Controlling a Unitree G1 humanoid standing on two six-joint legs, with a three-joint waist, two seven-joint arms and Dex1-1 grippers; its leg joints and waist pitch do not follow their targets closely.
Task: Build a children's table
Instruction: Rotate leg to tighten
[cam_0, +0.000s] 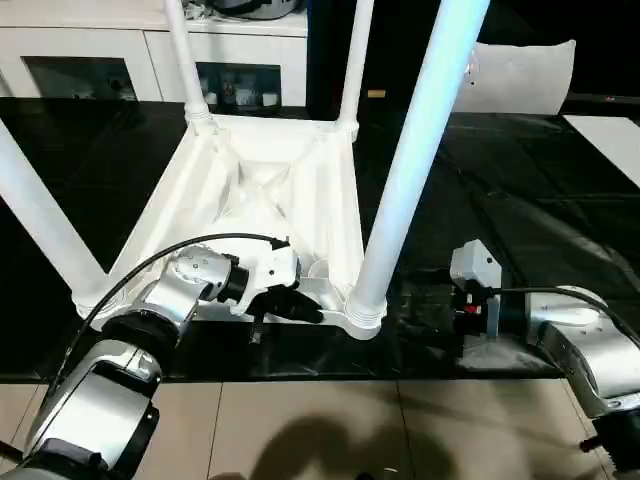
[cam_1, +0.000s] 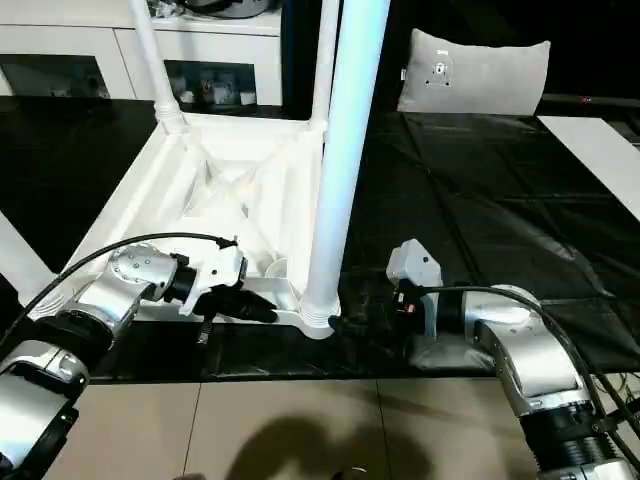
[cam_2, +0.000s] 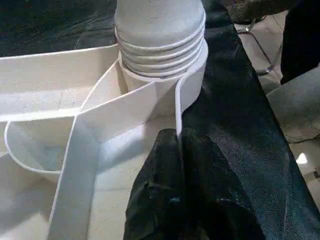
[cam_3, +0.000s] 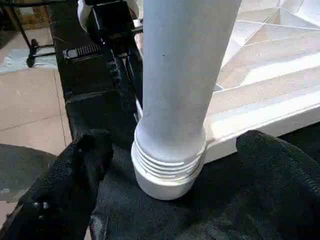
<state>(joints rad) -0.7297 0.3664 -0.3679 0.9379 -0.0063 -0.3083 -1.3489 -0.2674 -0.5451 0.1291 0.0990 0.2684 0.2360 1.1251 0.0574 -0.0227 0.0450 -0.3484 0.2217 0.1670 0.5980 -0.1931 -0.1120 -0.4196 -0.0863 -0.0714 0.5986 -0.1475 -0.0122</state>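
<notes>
The children's table (cam_0: 250, 190) lies upside down on a black cloth, its ribbed underside facing up and four white legs standing in the corner sockets. My left gripper (cam_0: 300, 305) is at the near edge beside the near-right socket (cam_2: 160, 55). It is shut on the thin rim wall (cam_2: 178, 100), one black finger (cam_2: 160, 170) on each side. The near-right leg (cam_0: 415, 160) rises tall from that socket. My right gripper (cam_3: 172, 137) is open, with a black finger (cam_3: 75, 170) on either side of the leg's base, apart from it.
The black cloth (cam_0: 540, 200) covers the work surface, whose front edge meets a tiled floor (cam_0: 300, 420). A white cabinet with glass doors (cam_0: 80, 60) stands behind. A pale cushion (cam_1: 475, 70) sits at the back right and a white board (cam_0: 610, 135) at the far right.
</notes>
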